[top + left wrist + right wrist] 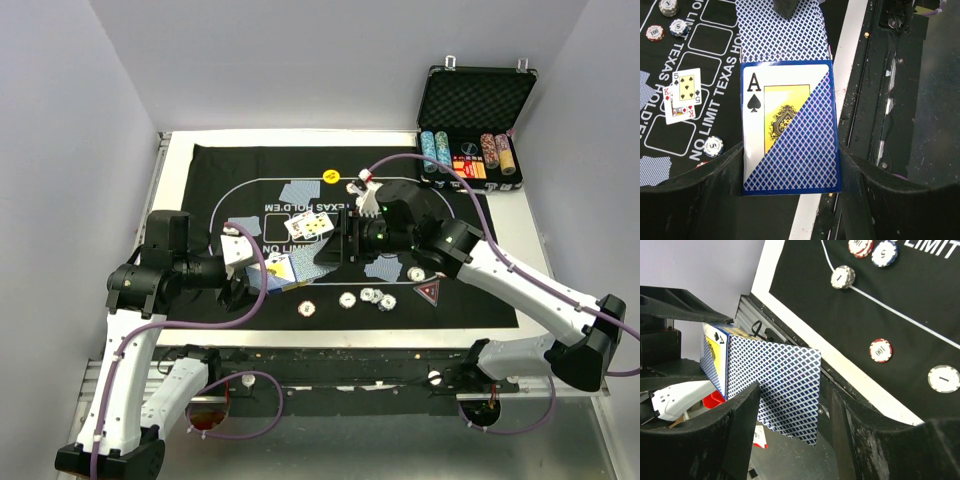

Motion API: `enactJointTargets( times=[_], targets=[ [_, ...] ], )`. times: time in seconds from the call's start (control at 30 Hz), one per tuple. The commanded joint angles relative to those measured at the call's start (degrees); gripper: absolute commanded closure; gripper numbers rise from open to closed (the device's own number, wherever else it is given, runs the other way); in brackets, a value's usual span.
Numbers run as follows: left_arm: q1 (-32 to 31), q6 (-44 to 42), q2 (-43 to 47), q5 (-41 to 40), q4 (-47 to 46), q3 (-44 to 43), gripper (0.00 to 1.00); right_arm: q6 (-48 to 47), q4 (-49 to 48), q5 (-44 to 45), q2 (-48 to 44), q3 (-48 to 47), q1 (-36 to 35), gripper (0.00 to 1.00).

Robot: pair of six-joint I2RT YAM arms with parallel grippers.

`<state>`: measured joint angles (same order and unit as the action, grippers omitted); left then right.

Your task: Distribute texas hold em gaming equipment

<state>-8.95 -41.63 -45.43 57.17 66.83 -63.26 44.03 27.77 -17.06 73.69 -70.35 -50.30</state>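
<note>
Evidently dealing step: left gripper (790,172) clamps card box (790,145); right gripper (794,407), jaws apart, straddles blue-backed card (787,372) poking out. Next: close, draw card free, lay on felt mat (480,300).

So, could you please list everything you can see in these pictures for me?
mat: one, black, under everything
case: one, black, open, far right
stacked chips: several rows, in case
loose chips: at least five, white, red, blue, near side
face-up cards: two, mat centre
face-down cards: three spots, blue
button: one, yellow, far side
triangle: one, dark red, near right
card box: one, blue, near left
card: one, blue back, sticking out of box
left gripper: shut on card box
right gripper: around that card
</note>
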Motion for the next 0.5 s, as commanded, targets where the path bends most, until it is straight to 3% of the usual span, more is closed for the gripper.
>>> enactJointTargets(
  times=[0.0,0.47],
  targets=[
    [0.16,0.32,0.78,3.13,-2.76,-0.98,0.8,-2.55,6.15,4.31,-0.92,-3.3,-0.23,0.38],
    [0.25,0.32,1.04,3.04,-2.76,-0.9,0.8,-2.81,7.47,2.38,-0.57,-6.73,-0.32,0.55]
  ],
)
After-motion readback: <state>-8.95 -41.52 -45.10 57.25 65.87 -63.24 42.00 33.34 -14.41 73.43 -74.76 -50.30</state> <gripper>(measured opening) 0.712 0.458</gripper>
